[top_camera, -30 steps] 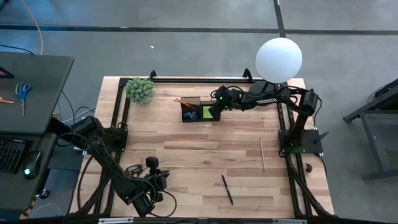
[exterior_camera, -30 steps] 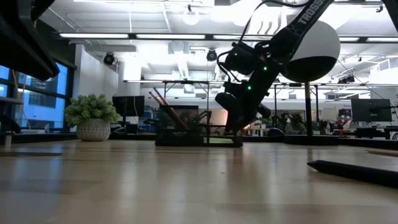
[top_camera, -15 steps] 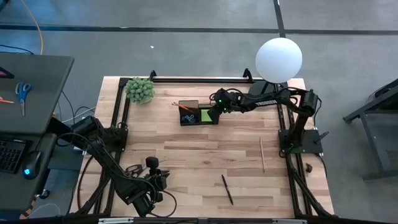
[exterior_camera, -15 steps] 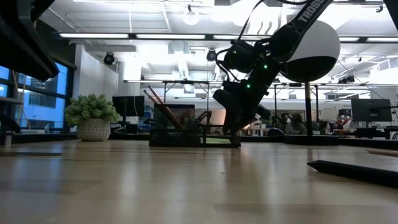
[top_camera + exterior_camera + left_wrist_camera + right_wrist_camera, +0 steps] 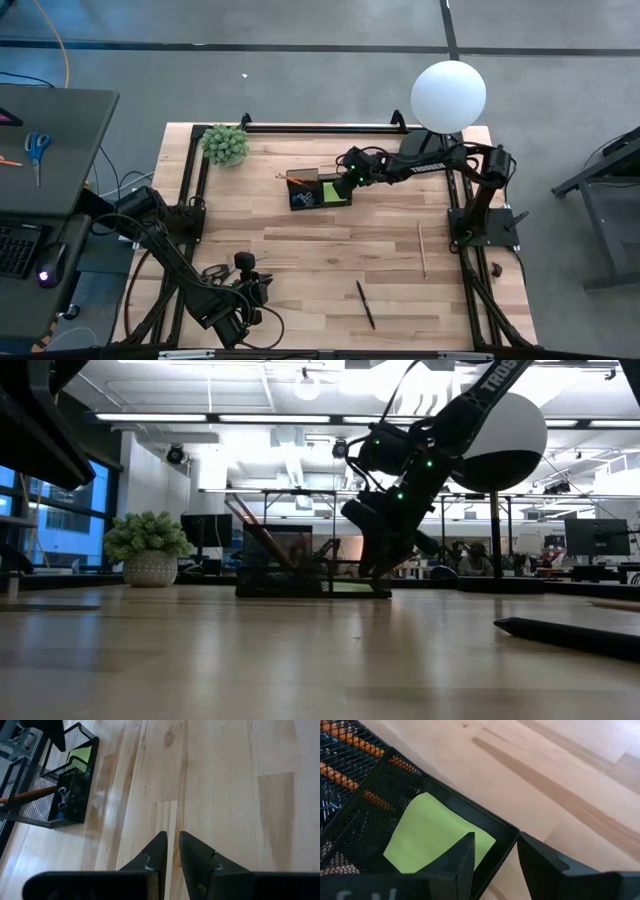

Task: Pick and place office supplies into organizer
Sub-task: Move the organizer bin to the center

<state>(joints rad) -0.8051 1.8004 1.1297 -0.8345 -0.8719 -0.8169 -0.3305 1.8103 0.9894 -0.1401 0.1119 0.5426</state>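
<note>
The black mesh organizer (image 5: 318, 189) stands on the table at the far middle. It holds a lime-green sticky-note pad (image 5: 430, 837), an orange pencil (image 5: 350, 740) and binder clips (image 5: 62, 795). My right gripper (image 5: 349, 181) is part open astride its right end. My left gripper (image 5: 255, 285) hovers near the front left, shut and holding nothing (image 5: 171, 851). Black-handled scissors (image 5: 214, 272) lie beside my left arm. A dark pen (image 5: 365, 305) and a wooden pencil (image 5: 421, 250) lie loose on the table's right half. My right gripper straddles the organizer's end wall beside the sticky-note compartment (image 5: 502, 837). One finger (image 5: 462, 857) is inside over the green pad and the other finger (image 5: 540, 865) is outside. The fingers come slanting down from the table's right. The organizer's base stays on the table (image 5: 310, 592).
A green plant (image 5: 225, 145) stands at the far left corner and a white globe lamp (image 5: 449, 95) at the far right. Black frame rails (image 5: 196, 180) run along the table's sides. Bare wood lies between the organizer and my left gripper.
My right gripper has moved a little toward the table's left and near edge and rolled, staying part open astride the end wall. The organizer has slid with it along the table and turned slightly, staying upright.
</note>
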